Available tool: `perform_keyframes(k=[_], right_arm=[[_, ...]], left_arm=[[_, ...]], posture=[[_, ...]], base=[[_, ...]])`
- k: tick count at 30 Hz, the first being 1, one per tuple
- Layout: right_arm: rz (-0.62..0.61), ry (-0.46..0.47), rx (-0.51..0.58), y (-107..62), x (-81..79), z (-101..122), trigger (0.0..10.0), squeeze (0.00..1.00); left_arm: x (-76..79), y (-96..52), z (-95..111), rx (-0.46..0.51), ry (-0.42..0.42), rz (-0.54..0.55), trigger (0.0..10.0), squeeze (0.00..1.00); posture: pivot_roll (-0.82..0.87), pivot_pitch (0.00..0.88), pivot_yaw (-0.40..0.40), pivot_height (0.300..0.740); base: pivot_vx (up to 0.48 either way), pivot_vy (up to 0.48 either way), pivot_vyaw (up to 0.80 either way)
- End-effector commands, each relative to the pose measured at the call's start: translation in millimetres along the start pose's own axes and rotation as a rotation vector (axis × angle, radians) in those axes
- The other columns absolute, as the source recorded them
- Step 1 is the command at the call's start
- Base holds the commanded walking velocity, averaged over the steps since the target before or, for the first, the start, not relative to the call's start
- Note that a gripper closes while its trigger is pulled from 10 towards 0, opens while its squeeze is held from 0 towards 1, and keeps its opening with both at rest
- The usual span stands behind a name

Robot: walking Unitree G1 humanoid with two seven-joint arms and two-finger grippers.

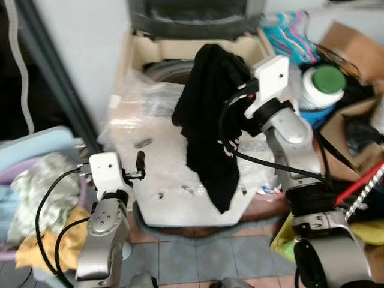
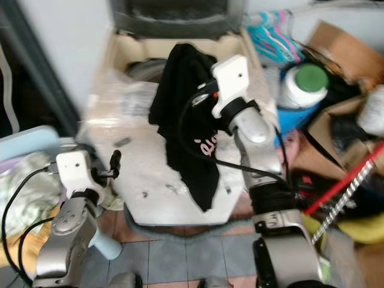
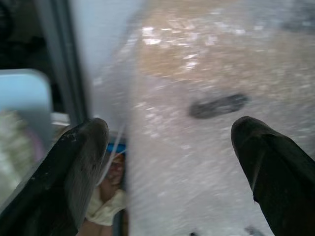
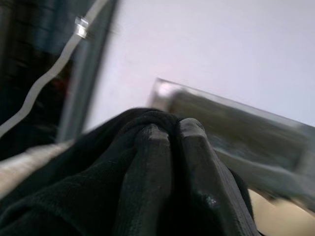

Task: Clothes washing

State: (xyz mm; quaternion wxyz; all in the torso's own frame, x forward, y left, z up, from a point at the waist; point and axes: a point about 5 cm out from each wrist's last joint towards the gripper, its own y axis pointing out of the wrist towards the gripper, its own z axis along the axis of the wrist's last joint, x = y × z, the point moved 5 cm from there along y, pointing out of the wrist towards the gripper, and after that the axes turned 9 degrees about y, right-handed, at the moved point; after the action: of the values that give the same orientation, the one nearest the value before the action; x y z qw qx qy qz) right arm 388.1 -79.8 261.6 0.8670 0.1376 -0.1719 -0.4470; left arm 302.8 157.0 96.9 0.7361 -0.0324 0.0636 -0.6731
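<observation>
A basket (image 1: 36,150) of crumpled laundry (image 1: 45,180) sits at far left, and beside it the left tool (image 1: 139,167) hangs with fingers spread wide, gripping nothing, over the washer's plastic-wrapped front panel. To the right, the right tool (image 4: 170,142) is clamped on a black garment (image 1: 210,120), which dangles over the front panel in front of the open drum (image 1: 168,72)

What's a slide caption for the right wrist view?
Right claw shut on a black garment, lifted before the washing machine's raised lid.
</observation>
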Motion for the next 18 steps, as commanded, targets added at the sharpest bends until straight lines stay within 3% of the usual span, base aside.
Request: perform_keyframes(k=[1, 8, 11, 16, 18], right_arm=[[0.044, -0.025, 0.060, 10.0, -6.0, 18, 10.0, 0.00], [0.072, -0.049, 0.075, 16.9, -4.8, 24, 10.0, 0.00], [0.051, -0.056, 0.068, 19.4, 2.2, 25, 10.0, 0.00], [-0.032, -0.078, 0.037, 24.4, 21.1, 24, 10.0, 0.00], [-0.115, -0.062, -0.012, 28.7, 38.1, 18, 10.0, 0.00]], left_arm=[[-3.8, -1.8, 0, -0.001, -0.006, 0.014, 10.0, 0.00], [-0.5, -2.1, -2, -0.007, -0.003, 0.003, 10.0, 0.00], [0.8, -2.4, -3, -0.010, -0.008, 0.000, 10.0, 0.00], [1.0, -2.0, -5, -0.017, -0.008, 0.001, 10.0, 0.00], [1.4, -0.9, -4, -0.018, -0.009, 0.001, 10.0, 0.00]], posture=[[-0.02, 0.044, -0.010, 0.740], [-0.03, 0.045, -0.014, 0.740], [-0.03, 0.044, -0.016, 0.740], [-0.03, 0.040, -0.019, 0.740], [-0.03, 0.052, -0.019, 0.740]], base=[[0.000, 0.000, 0.66], [0.144, 0.000, 0.62], [0.262, 0.000, 0.00], [0.257, 0.000, 0.00], [0.257, 0.000, 0.00]])
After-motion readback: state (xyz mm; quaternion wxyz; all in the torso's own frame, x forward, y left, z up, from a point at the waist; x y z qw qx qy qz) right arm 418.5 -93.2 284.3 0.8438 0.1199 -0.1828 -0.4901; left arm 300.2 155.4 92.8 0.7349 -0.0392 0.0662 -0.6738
